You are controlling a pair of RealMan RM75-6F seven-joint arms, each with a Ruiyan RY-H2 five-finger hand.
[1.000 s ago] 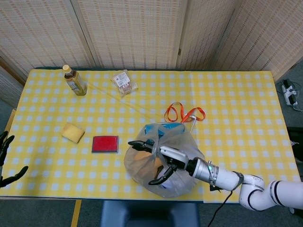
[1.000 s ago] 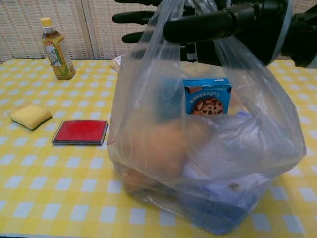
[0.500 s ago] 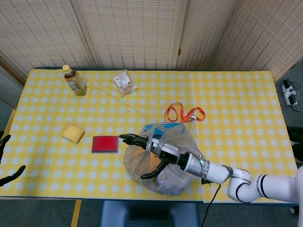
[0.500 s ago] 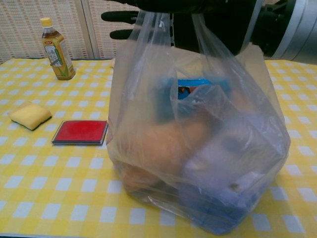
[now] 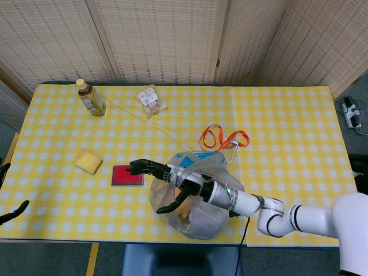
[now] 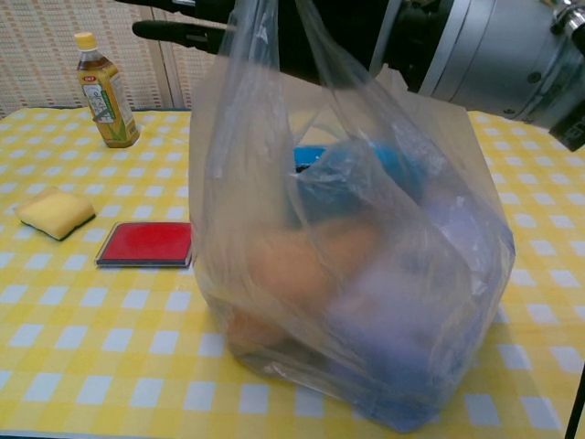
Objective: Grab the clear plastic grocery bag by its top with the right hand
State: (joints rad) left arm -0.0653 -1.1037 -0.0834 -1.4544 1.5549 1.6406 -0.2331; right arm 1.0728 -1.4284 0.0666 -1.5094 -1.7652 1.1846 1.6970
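The clear plastic grocery bag [image 5: 195, 201] [image 6: 356, 274] stands near the table's front edge, with a blue box, something orange and other blurred goods inside. My right hand [image 5: 167, 179] [image 6: 302, 27] lies across the bag's top with its fingers [image 5: 141, 167] stretched out straight and spread to the left, past the bag. The thumb hangs down by the bag's left side. The bag's handles rise up around the hand and drape on it. No finger curls round the plastic. Only the tips of my left hand [image 5: 11, 211] show at the far left edge, apart and holding nothing.
A red flat case [image 5: 127, 175] [image 6: 146, 243] lies just left of the bag, under the outstretched fingers. A yellow sponge [image 5: 88, 161] [image 6: 55, 212] lies further left. A tea bottle [image 5: 91, 98] [image 6: 105, 91] and a snack packet [image 5: 151, 100] sit at the back. An orange lanyard [image 5: 223, 138] lies behind the bag.
My right hand has slid left across the bag's top, its fingers now reaching over the red case. The bag's top has leaned left with it. My left hand has drawn further out of view.
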